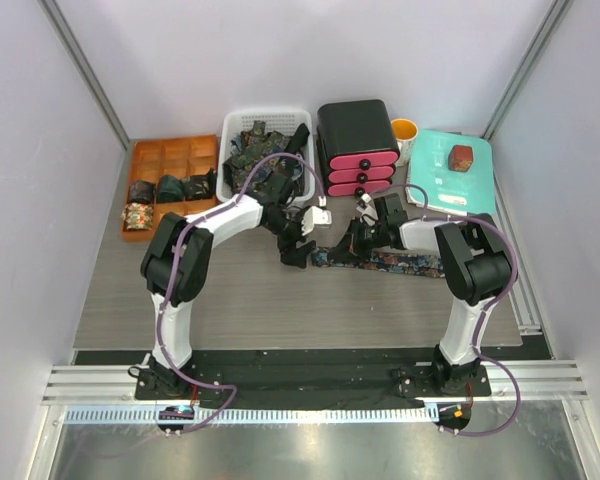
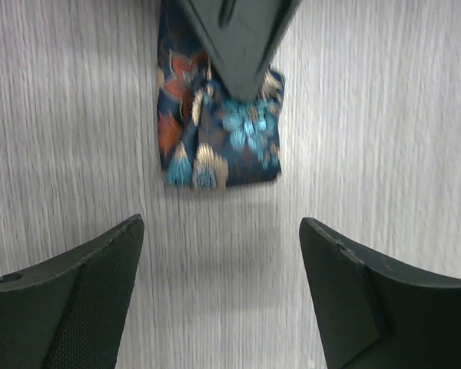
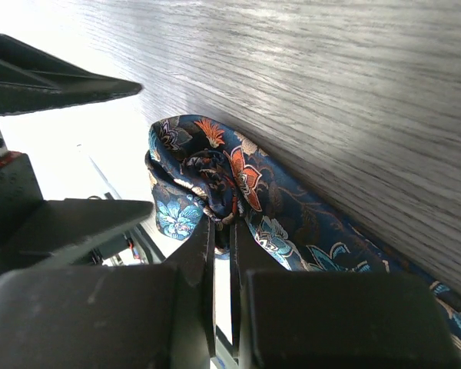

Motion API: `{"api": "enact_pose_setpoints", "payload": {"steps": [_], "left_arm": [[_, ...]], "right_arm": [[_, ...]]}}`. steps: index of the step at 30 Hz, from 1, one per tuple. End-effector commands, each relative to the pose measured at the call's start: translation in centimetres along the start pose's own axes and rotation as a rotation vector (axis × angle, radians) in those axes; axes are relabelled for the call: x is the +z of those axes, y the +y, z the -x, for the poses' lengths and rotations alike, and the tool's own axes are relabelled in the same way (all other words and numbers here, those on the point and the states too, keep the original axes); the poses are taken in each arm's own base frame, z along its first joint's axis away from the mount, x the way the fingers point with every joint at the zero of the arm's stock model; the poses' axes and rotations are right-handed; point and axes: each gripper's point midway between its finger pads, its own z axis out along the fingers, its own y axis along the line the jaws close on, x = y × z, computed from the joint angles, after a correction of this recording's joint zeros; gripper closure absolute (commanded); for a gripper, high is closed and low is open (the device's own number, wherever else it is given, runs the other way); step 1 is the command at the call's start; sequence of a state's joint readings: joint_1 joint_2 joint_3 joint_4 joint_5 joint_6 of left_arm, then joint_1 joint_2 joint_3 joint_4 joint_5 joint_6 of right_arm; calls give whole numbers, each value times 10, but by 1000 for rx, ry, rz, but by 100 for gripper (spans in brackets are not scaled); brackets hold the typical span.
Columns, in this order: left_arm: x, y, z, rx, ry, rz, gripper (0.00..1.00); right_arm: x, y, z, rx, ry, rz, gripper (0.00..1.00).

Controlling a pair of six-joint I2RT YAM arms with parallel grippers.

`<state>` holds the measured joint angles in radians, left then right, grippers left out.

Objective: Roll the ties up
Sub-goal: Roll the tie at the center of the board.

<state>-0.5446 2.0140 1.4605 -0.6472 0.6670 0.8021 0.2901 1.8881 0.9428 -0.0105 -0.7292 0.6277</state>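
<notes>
— Where's the tie (image 1: 385,263)?
— Stretched along the table (image 1: 230,300) between both arms, its folded end pinched tight in the right claw (image 3: 223,231).
— And the left claw (image 2: 219,231)?
— Spread wide, hovering just beside that same end.

Left arm (image 1: 220,222) and right arm (image 1: 420,235), white forearm shells, black joints and bases, looping purple cables (image 1: 163,330), matte black wedge-shaped fingers (image 2: 77,300)
</notes>
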Motion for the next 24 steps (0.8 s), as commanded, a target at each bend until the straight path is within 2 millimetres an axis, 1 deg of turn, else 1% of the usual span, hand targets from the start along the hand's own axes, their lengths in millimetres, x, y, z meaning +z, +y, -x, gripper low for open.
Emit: {"api": "enact_pose_setpoints", "payload": {"steps": [1, 2, 3, 4, 6, 7, 9, 10, 12, 13, 14, 15, 16, 17, 18, 19, 20, 21, 22, 24], "left_arm": [[9, 10, 34, 54, -109, 55, 16], [11, 15, 37, 66, -119, 74, 15], [15, 17, 37, 59, -116, 84, 15], [20, 17, 39, 70, -112, 84, 14], [22, 21, 41, 77, -104, 96, 14], [29, 19, 41, 76, -98, 87, 14], [33, 21, 41, 83, -83, 93, 16], [39, 15, 37, 93, -59, 67, 17], [43, 13, 37, 99, -33, 62, 22], [45, 8, 33, 94, -9, 45, 24], [49, 7, 28, 96, 12, 37, 30], [49, 8, 26, 93, 32, 44, 35], [50, 7, 20, 85, 68, 46, 39], [50, 6, 16, 90, 93, 45, 48], [48, 6, 15, 93, 108, 51, 52], [45, 5, 7, 88, 151, 56, 56], [43, 5, 4, 114, 177, 51, 61], [40, 1, -3, 105, 209, 38, 65], [37, 1, -10, 108, 248, 43, 69], [32, -3, -19, 121, 297, 18, 73]], "right_arm": [[5, -55, -14, 40, 29, -195, 99], [5, -55, -14, 39, 32, -193, 99], [5, -56, -15, 33, 35, -192, 99], [5, -55, -15, 31, 35, -192, 99], [5, -56, -16, 30, 40, -192, 99], [5, -56, -16, 29, 43, -190, 99], [6, -56, -16, 28, 42, -181, 99], [6, -55, -15, 26, 41, -180, 99], [6, -53, -14, 24, 41, -170, 99], [6, -51, -14, 32, 42, -162, 99], [7, -49, -11, 28, 31, -150, 99], [7, -47, -13, 34, 34, -142, 99], [7, -44, -11, 27, 24, -127, 99], [8, -44, -11, 40, 22, -122, 99], [8, -43, -12, 43, 21, -116, 99], [8, -38, -9, 34, 8, -99, 99], [7, -35, -8, 37, 8, -86, 99], [6, -30, -5, 33, 0, -73, 98], [5, -25, -3, 31, -4, -61, 95], [-3, -12, 4, 26, -22, -33, 78]]}}
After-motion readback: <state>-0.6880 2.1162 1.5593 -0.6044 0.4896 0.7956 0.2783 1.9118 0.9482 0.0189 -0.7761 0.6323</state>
